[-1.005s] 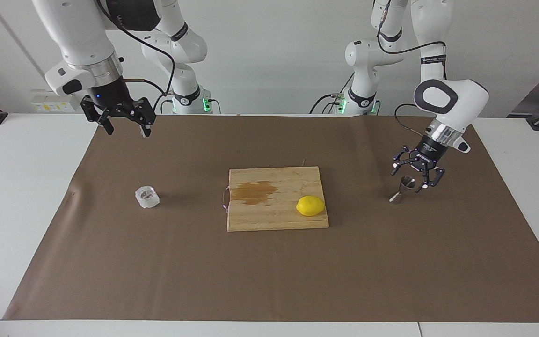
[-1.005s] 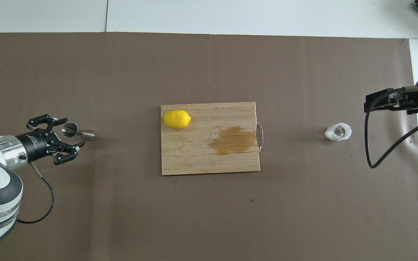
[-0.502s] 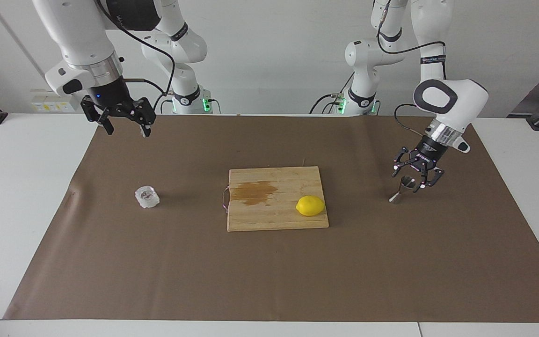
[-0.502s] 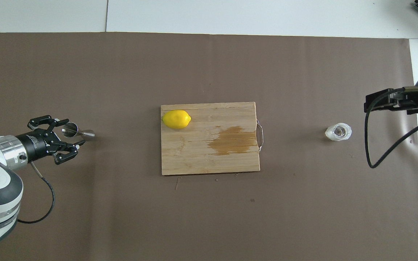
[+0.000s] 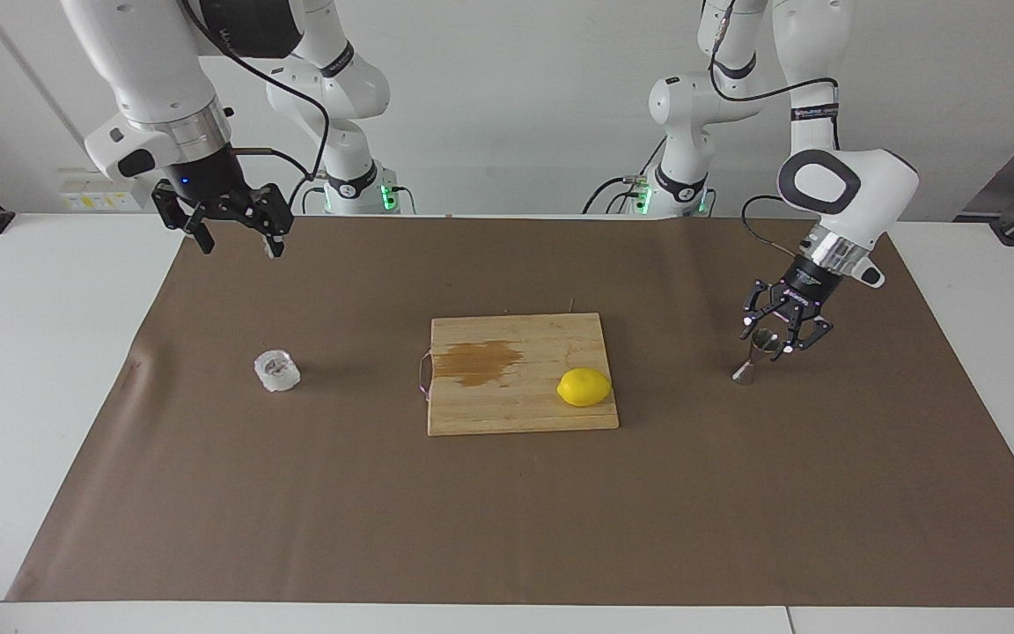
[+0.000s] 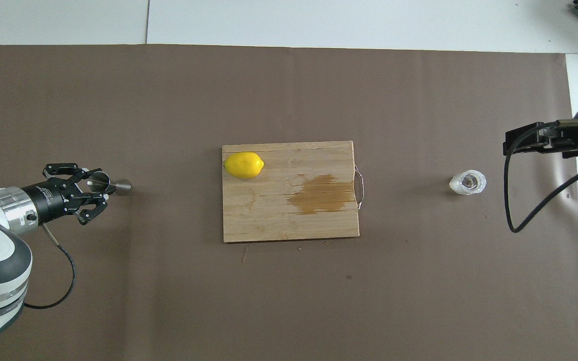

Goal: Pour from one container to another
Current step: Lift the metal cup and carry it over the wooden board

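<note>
Facing view: jigger [image 5: 755, 356] upright in left hand [image 5: 780, 338].

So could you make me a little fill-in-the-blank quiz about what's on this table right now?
1. The left gripper is shut on the metal ____.
2. The lemon lies on the wooden ____.
3. The glass cup stands toward the ____ arm's end of the table.
4. The right gripper hangs ____, holding nothing.

Missing words: jigger; cutting board; right; open
</note>
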{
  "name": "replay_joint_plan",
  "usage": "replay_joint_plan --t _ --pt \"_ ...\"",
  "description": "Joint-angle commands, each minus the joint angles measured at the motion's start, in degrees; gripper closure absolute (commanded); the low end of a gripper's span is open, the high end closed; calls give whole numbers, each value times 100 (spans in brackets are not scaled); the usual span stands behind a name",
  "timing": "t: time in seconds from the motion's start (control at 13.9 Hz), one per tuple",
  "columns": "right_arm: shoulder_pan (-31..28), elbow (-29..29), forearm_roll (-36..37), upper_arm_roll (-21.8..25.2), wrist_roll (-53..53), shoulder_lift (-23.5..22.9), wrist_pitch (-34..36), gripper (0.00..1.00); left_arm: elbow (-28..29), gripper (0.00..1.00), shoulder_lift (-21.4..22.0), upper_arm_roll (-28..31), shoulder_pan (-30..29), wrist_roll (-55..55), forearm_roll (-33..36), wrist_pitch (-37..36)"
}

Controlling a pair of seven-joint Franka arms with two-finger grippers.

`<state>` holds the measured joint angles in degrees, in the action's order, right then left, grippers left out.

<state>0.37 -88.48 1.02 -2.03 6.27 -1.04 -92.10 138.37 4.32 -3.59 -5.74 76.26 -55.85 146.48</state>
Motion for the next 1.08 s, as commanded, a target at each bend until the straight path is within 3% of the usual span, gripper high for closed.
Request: replay_joint_plan --t 0.0,0.57,0.79,1.0 --pt "-46 -135 -128 1 -144 131 25 0 76 100 25 42 99 47 -111 126" --pt "-46 -135 -128 1 -144 131 25 0 -265 100 -71 25 230 387 -93 -92" --pt "-46 -135 -128 1 -144 131 25 0 -469 100 -46 -1 634 828 -84 -278" --pt "-46 -135 -128 1 -144 131 25 0 -582 100 -10 -10 1625 1346 -41 -164"
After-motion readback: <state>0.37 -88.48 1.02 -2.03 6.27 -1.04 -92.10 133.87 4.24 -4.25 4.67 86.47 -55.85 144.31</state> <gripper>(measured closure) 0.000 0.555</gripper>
